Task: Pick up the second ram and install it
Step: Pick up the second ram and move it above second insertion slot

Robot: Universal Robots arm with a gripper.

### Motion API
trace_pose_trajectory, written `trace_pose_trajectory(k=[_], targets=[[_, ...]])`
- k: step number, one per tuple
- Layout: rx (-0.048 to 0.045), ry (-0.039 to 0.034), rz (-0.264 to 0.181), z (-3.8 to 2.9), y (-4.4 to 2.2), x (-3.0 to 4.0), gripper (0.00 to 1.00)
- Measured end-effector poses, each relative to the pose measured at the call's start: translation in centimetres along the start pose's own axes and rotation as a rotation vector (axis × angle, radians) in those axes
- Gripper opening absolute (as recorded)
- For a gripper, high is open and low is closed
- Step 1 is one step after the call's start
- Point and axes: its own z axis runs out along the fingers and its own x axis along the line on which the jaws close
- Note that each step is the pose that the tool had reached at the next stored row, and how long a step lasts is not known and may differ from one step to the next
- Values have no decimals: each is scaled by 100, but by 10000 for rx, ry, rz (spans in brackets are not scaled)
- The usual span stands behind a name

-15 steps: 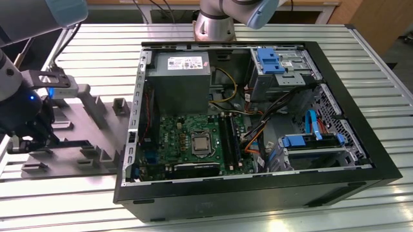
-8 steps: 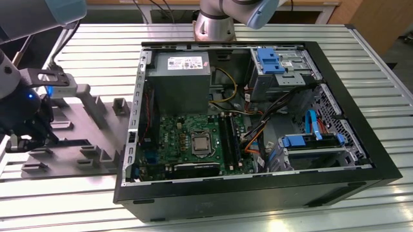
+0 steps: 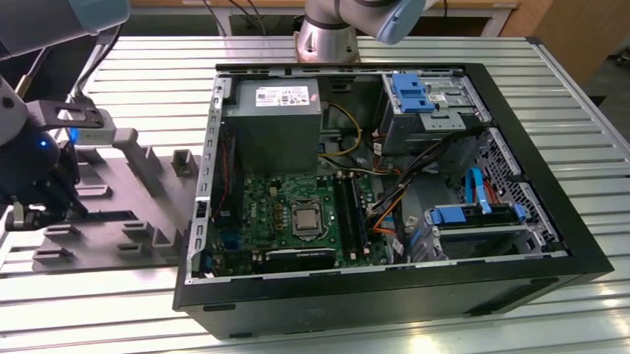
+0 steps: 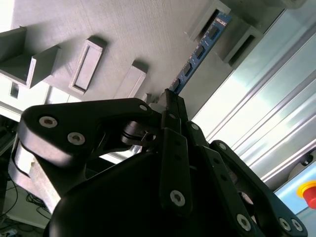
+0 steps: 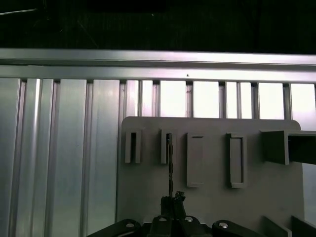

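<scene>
Exterior view: the gripper [image 3: 35, 214] is being held low over a grey fixture plate [image 3: 108, 247] at the exterior view's left. The plate is just beside an open computer case [image 3: 580, 251] that is lying on its side on a slatted metal table [image 3: 147, 59]. Inside the case, a green motherboard [image 3: 271, 210] is being shown face up, with long black slots [image 3: 350, 214] running beside the processor socket [image 3: 306, 219]. In the second wrist view, the second ram [image 4: 200, 52] is being pinched at its near end by the gripper [image 4: 170, 98], the jaws clenched together on the thin stick. The stick is being kept on edge over the fixture plate [image 4: 123, 34], well apart from the case, and its far end is being framed by raised grey blocks [image 4: 244, 42]. Whether it is resting on the plate or is lifted just clear of it cannot be told. A red and yellow button [image 4: 308, 192] is being caught at the frame's edge. In the first wrist view, the second ram [image 5: 170, 163] is being seen edge-on as a thin dark line. It runs from the gripper [image 5: 173, 198] to a slotted grey post [image 5: 165, 146] on the fixture plate [image 5: 212, 202], with the table's slats [image 5: 59, 148] lying beyond.
</scene>
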Motion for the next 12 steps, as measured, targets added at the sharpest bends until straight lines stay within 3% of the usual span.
trace_pose_trajectory(k=[12], targets=[[1,-6,-1,-103,7,-4,12]])
